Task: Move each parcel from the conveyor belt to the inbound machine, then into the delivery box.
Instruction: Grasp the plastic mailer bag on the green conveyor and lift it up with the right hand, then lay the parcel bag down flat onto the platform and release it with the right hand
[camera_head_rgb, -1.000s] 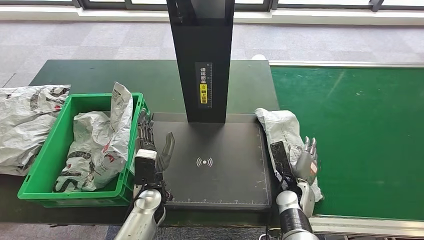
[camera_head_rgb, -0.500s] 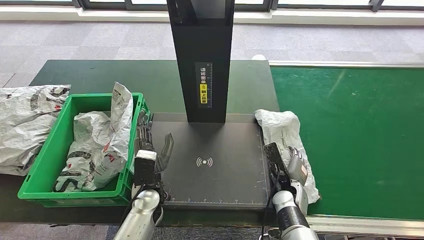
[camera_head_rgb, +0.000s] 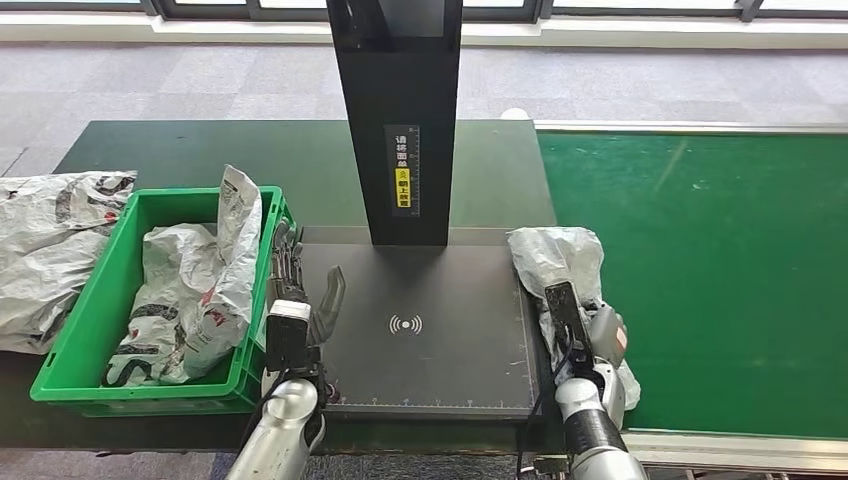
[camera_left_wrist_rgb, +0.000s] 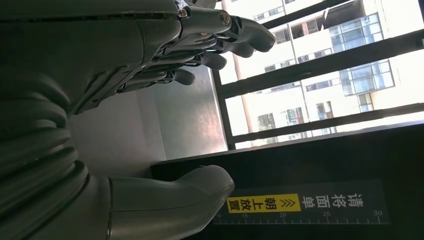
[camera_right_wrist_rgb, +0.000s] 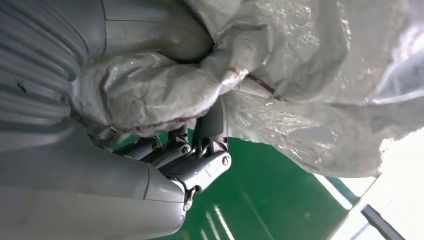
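A crumpled white parcel (camera_head_rgb: 558, 262) lies at the near left edge of the green conveyor belt (camera_head_rgb: 720, 270), right beside the inbound machine's black plate (camera_head_rgb: 430, 345). My right hand (camera_head_rgb: 592, 338) grips its middle. In the right wrist view the fingers (camera_right_wrist_rgb: 200, 150) curl into the parcel (camera_right_wrist_rgb: 300, 75) and the thumb presses on it from the other side. My left hand (camera_head_rgb: 297, 300) stands open over the plate's left edge, next to the green delivery box (camera_head_rgb: 185, 193), with nothing between its fingers (camera_left_wrist_rgb: 220, 37) and thumb (camera_left_wrist_rgb: 175, 192).
The delivery box holds white parcels (camera_head_rgb: 195, 290). Another parcel (camera_head_rgb: 50, 240) lies on the dark table to its left. The machine's black column (camera_head_rgb: 395, 120) rises behind the plate. The belt (camera_right_wrist_rgb: 260, 200) stretches away to the right.
My right hand's fingers, straight up a second ago, have curled down and closed on the parcel, which bunched up. My left hand has stayed put. The camera shifted slightly.
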